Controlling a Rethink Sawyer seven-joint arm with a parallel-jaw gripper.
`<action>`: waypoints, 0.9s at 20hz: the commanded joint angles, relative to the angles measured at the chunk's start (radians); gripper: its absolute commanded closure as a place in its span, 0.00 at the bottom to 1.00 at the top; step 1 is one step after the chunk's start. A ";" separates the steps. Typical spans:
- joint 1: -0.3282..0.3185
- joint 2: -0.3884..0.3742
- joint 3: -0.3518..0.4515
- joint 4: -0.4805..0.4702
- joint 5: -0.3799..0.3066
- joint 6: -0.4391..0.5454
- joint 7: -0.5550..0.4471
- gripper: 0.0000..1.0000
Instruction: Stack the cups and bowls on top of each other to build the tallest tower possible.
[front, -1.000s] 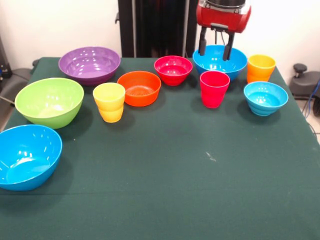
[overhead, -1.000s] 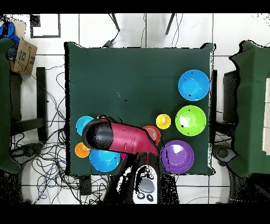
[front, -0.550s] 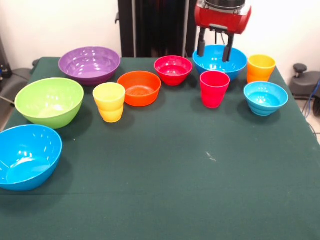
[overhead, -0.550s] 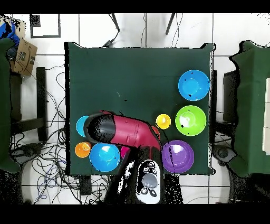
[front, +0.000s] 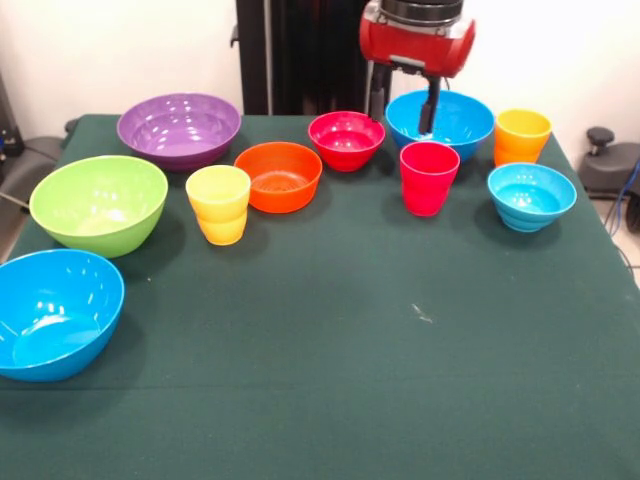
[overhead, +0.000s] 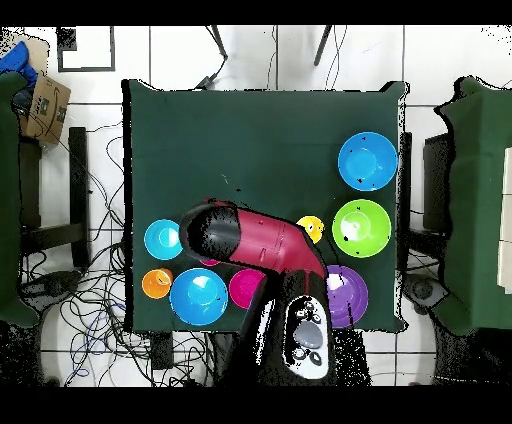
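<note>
The end effector (front: 402, 105) hangs with its two dark fingers spread wide, holding nothing, high above the table by the red cup, in front of the red bowl (front: 347, 139) and the far blue bowl (front: 441, 121). The red arm (overhead: 255, 240) slants across the bench's robot side. The bench (front: 330, 340) has a dark green cover; no cup or bowl is stacked. White tiled floor (overhead: 270, 55) with loose cables (overhead: 95, 200) surrounds it.
</note>
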 joint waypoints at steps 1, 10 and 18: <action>-0.036 0.054 0.100 -0.019 -0.068 0.031 -0.016 0.00; -0.055 0.075 0.111 -0.012 -0.074 0.029 -0.017 0.00; -0.084 0.083 0.136 -0.016 -0.077 0.019 -0.042 0.00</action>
